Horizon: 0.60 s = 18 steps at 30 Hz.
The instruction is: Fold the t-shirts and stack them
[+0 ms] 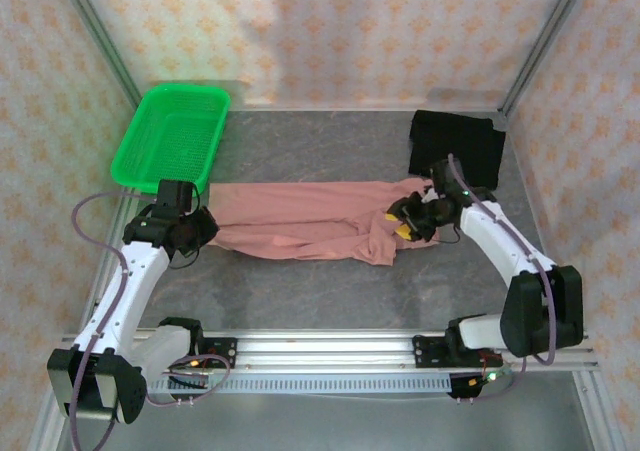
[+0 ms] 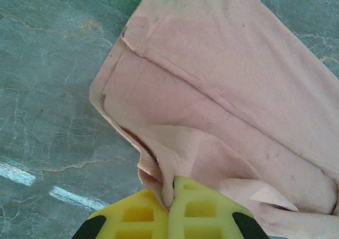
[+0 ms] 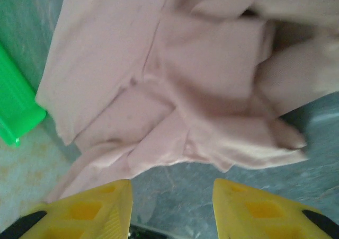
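We see the pink t-shirt (image 1: pixel 300 221) stretched out on the table (image 1: pixel 300 296), with its long axis running from 9 o'clock to 3 o'clock in the overhead view. It lies across the middle of the table. The 9 o'clock end stays wide, with only its near corner pinched, and the 3 o'clock end is bunched and rumpled, sagging a little toward 4 o'clock. We cannot tell which end is the collar. The cloth is a dusty salmon colour, folded over on itself lengthwise, with seams and soft creases showing (its printed side is hidden from us).

The left gripper (image 2: pixel 169 199) is closed tight on the shirt's 9 o'clock end, and a fold of pink cloth is nipped between its yellow fingers (image 2: pixel 204 212).

The right gripper (image 3: pixel 172 194) hangs over the bunched 3 o'clock end. Its jaws stand apart with bare table between them, gripping nothing.

The black t-shirt (image 1: pixel 458 146) lies folded in a rough square at about 2 o'clock, near the pink shirt's bunched end.

A green basket (image 1: pixel 130 161) sits at 10 o'clock.
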Each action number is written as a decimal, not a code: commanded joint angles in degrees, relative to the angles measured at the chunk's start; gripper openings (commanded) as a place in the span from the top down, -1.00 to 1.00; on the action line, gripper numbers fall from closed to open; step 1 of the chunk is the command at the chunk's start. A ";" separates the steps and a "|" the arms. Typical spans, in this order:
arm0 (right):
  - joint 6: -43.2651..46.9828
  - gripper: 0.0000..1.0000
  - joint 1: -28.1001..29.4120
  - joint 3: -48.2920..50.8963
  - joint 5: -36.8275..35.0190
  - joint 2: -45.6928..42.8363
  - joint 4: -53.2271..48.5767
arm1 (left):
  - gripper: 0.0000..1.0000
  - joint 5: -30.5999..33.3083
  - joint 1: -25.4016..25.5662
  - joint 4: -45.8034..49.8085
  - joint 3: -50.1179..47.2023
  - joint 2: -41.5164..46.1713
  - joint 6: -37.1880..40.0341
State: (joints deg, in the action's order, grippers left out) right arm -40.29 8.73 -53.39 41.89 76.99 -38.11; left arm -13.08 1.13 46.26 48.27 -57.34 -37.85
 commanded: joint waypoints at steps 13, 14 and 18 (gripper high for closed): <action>10.95 0.39 -2.89 -4.70 -8.29 13.59 -1.83 | 1.00 1.46 0.04 2.64 -0.19 2.76 1.28; 10.86 0.40 -2.93 -4.94 -8.35 14.23 -1.22 | 1.00 1.44 0.04 2.73 -0.27 2.80 1.24; 10.65 0.42 -3.02 -5.31 -8.04 16.22 1.39 | 1.00 1.56 0.10 2.86 -0.52 3.11 1.26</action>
State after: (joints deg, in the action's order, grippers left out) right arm -30.72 6.04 -56.93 35.64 92.03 -38.96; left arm -13.06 1.13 47.09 48.27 -55.20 -37.43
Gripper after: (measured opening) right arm 0.294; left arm 0.048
